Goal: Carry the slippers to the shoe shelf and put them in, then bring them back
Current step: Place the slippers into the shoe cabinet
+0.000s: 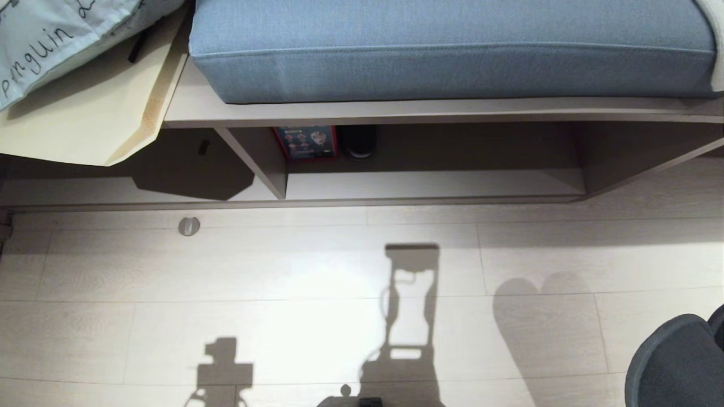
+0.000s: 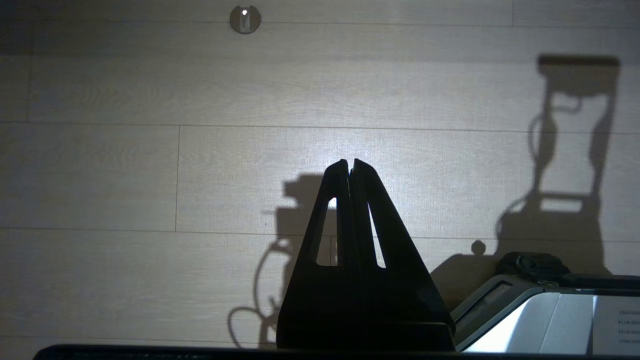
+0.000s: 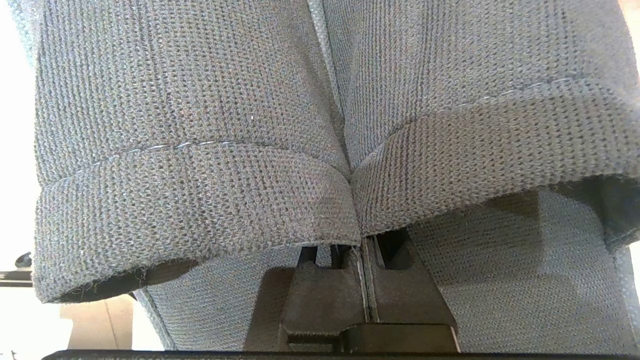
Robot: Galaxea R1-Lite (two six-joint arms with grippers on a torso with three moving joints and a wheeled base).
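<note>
The slippers (image 3: 200, 150) were pinched together by their inner edges in the closed right gripper (image 3: 364, 280), so one could be shaken loose before the shoe shelf (image 1: 430, 183) was reached.

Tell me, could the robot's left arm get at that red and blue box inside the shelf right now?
Probably not as it stands. The left gripper hangs shut over bare floor, while the box sits deep at the back of the shoe shelf, under the top board. Nothing blocks the opening, but the robot would likely need to come closer.
</note>
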